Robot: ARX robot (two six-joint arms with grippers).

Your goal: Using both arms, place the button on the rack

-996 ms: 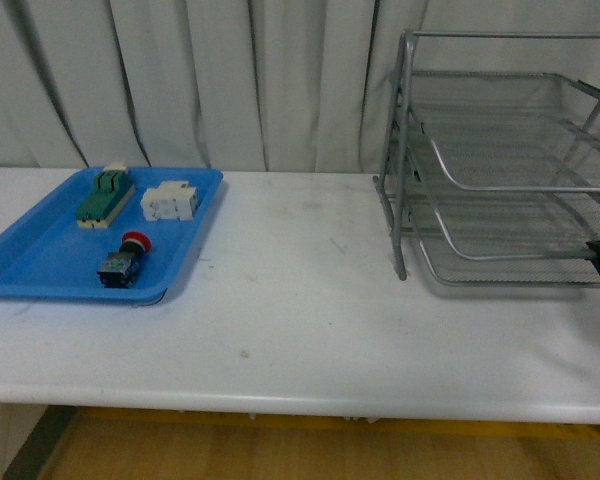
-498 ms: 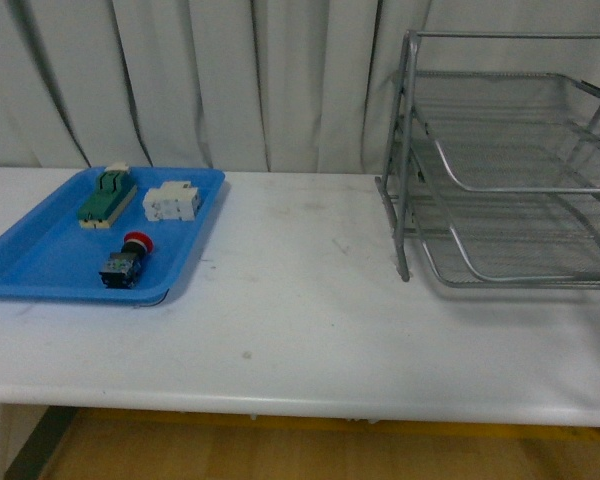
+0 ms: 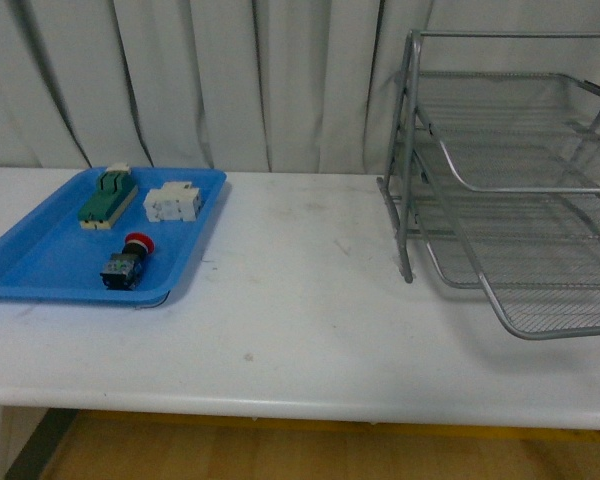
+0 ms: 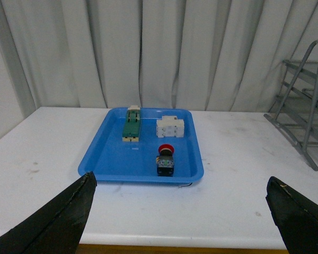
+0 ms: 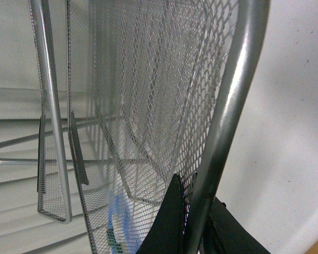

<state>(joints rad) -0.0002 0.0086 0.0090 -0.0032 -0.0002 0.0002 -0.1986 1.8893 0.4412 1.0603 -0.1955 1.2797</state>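
The button (image 3: 125,260), red cap on a dark body, lies in the blue tray (image 3: 40,262) at the table's left; the left wrist view shows it too (image 4: 165,159). The silver wire rack (image 3: 500,160) stands at the right, its middle tier (image 3: 555,285) pulled out toward the front. My left gripper (image 4: 183,217) is open and empty, above the table's front edge, short of the tray. My right gripper (image 5: 193,222) is shut on the rim tube of the rack's tier (image 5: 228,116). Neither arm shows in the front view.
A green-and-cream component (image 3: 104,197) and a white terminal block (image 3: 171,201) lie at the back of the blue tray. A white curtain hangs behind the table. Bare white tabletop (image 3: 300,280) lies between tray and rack.
The rack's middle tier has slid out toward the front and right. The dark right gripper seen at the right edge has left the front view. The tray and button have not moved.
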